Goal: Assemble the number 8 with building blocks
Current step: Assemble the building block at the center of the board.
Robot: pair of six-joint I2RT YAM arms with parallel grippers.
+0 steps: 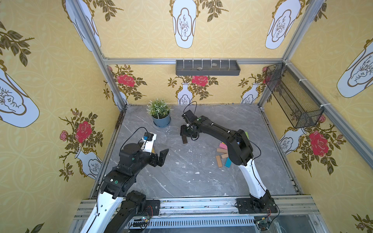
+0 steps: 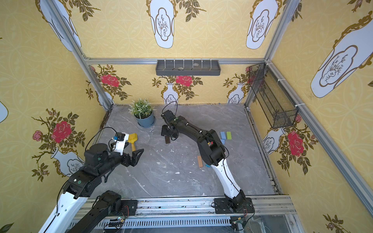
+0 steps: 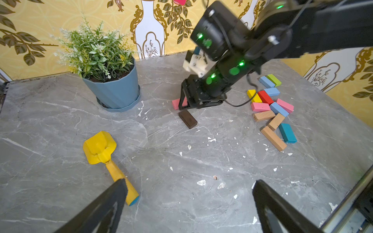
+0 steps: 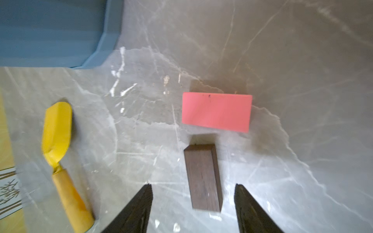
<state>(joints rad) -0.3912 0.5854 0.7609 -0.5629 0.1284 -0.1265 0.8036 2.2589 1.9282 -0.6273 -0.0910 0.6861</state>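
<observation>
The right claw (image 4: 193,185) is low over the far middle of the desk (image 3: 60,121). Its two fingers are spread apart. The dark brown block (image 3: 187,119) lies flat between them, and I can see a gap on each side, so the claw is not pinching it.

Just past the brown block, on the far side, lies a pink block (image 4: 217,112). It is turned sideways across the brown one's end. The two are close but not touching. I think they are the start of the 8.

The other blocks (image 3: 270,105) sit in a jumble on the right side of the desk. The left claw (image 3: 189,182) hangs over the near left part, spread wide and holding nothing. A yellow scoop (image 3: 100,147) lies near it, and a plant pot (image 3: 113,90) stands at the far left.

These blocks look small, light and hard, so I think a squeeze will not hurt them. Their sides look smooth, so one might slip or turn. The best place to hold one is across its two long sides, right in the middle. They lie flat, so the claw must go down close to the desk.
</observation>
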